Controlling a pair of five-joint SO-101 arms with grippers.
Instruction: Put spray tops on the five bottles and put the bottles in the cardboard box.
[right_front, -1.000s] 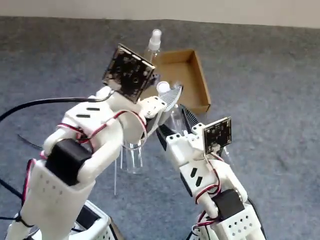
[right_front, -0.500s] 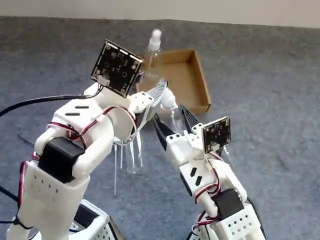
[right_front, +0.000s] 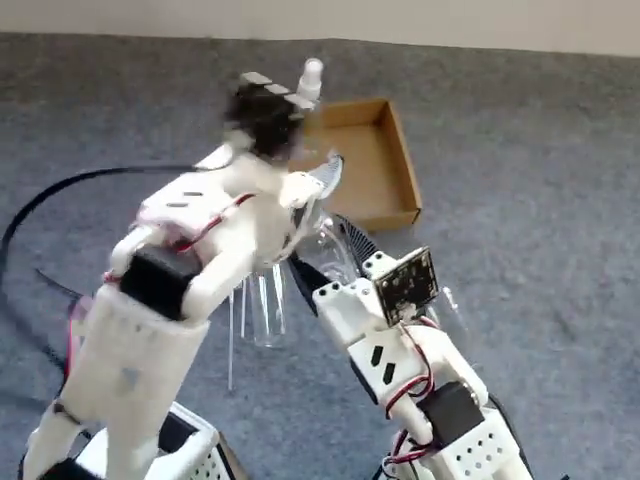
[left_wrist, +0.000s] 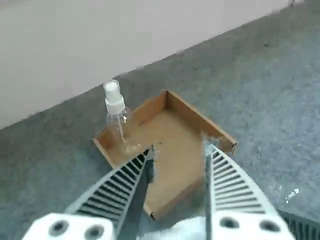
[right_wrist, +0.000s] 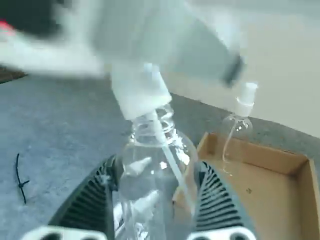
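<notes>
- Clear bottle (right_wrist: 155, 145) is being clamped upright by the right gripper (right_wrist: 155, 171), so that its neck is being offered upward.
- Top (right_wrist: 141, 95) is being rested crookedly on that neck, tube inside.
- Left gripper (left_wrist: 178, 150) is being held agape, empty, above.
- Capped bottle (left_wrist: 116, 116) is being kept in the box (left_wrist: 202, 120).

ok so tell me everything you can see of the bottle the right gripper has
Clear plastic bottle, upright, clamped at its sides between the right gripper's ribbed dark fingers. A white spray top sits tilted over its neck, not seated, its thin tube running down inside. The cardboard box lies beyond it.
</notes>
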